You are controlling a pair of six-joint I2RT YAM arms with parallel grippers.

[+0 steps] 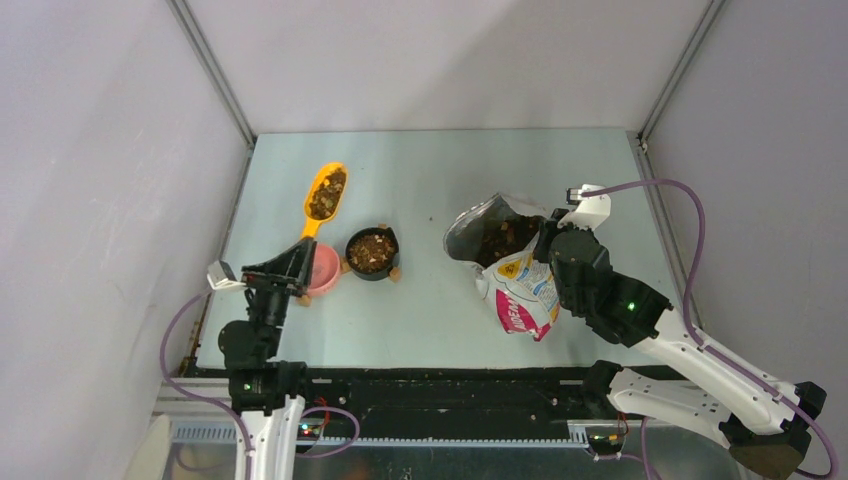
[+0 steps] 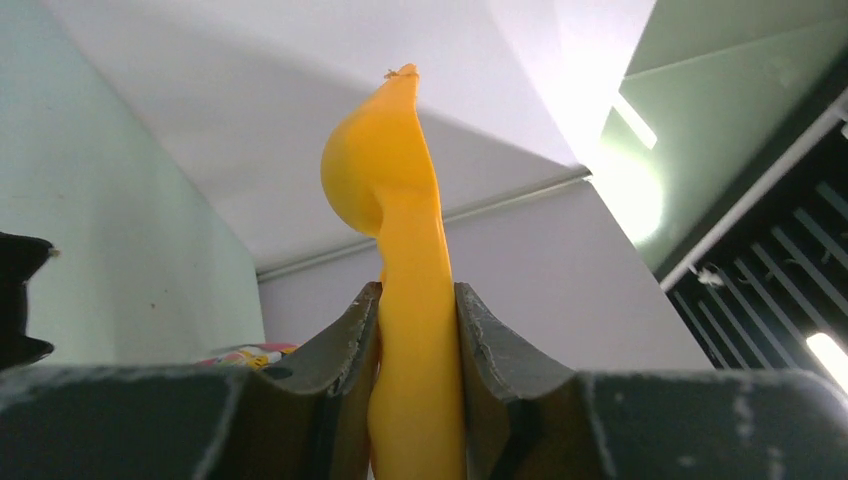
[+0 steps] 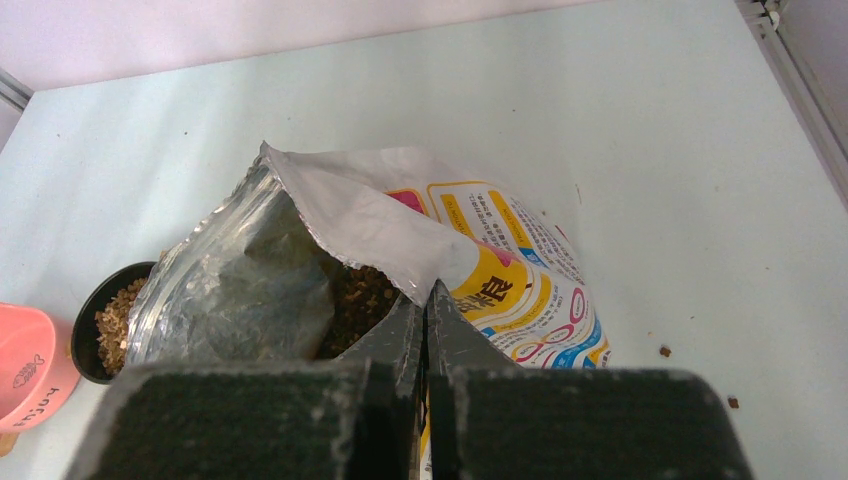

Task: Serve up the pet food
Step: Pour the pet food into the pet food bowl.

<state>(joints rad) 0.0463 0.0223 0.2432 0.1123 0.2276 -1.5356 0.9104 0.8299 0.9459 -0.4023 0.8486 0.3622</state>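
The pet food shows in three places: a heap in the yellow scoop (image 1: 326, 194), a fill in the black bowl (image 1: 371, 251), and a mass inside the open printed bag (image 1: 512, 262). My left gripper (image 1: 298, 257) is shut on the scoop's handle; in the left wrist view the scoop (image 2: 398, 190) stands up between the fingers of that gripper (image 2: 418, 300). My right gripper (image 1: 549, 238) is shut on the bag's open edge. In the right wrist view this gripper (image 3: 426, 300) pinches the bag (image 3: 505, 285) next to the kibble (image 3: 360, 295) inside.
A pink bowl (image 1: 323, 268) sits just left of the black bowl, under the scoop's handle. Both bowls show at the left of the right wrist view, the black bowl (image 3: 112, 320) and the pink bowl (image 3: 25, 365). A few stray pellets (image 3: 664, 351) lie right of the bag. Walls enclose the table.
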